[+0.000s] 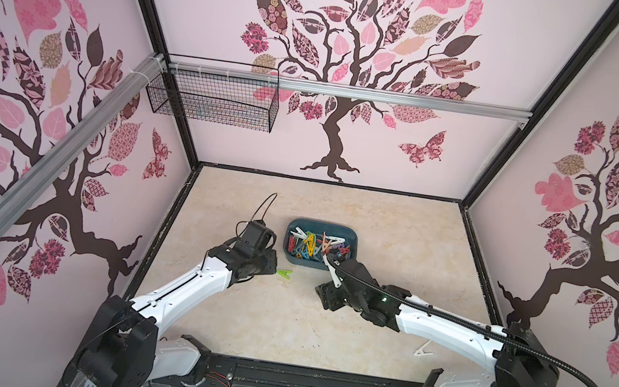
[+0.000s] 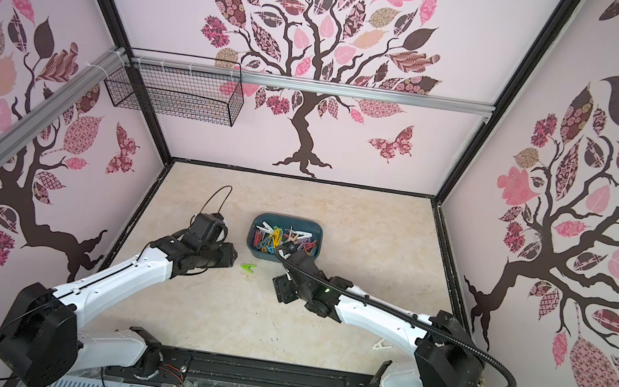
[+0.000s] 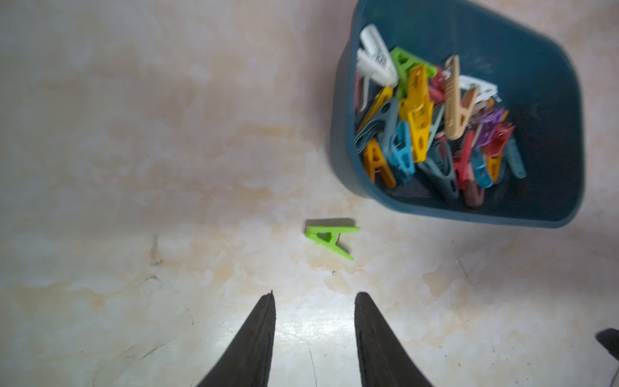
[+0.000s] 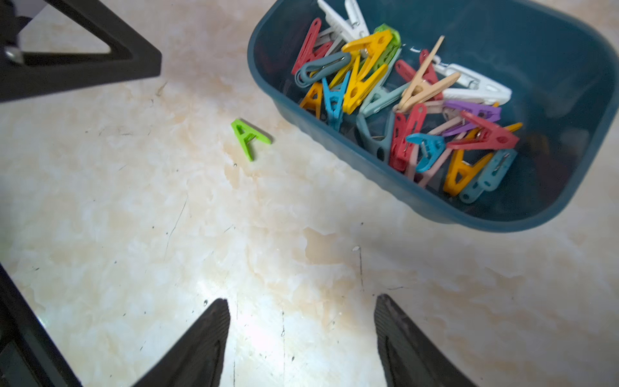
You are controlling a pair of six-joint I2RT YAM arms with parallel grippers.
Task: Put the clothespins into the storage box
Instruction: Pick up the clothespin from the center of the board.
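Your left gripper (image 3: 315, 295) hangs low over the marble-look tabletop (image 3: 134, 167), fingers moderately apart with nothing between them. It points toward the green clothespin (image 3: 330, 238), which lies flat just beside the near corner of the storage box (image 3: 536, 83). The peg is outside the box, so it looks like your next pick. Your right gripper (image 4: 301, 298) hovers close by, fingers wide and empty, probably held off so the two arms don't crowd one peg. Most clothespins (image 4: 402, 100) sit in a loose pile inside the box. A white clothespin (image 1: 424, 349) lies well apart, beside the right arm (image 1: 446, 330) near its base, and suits that side better.
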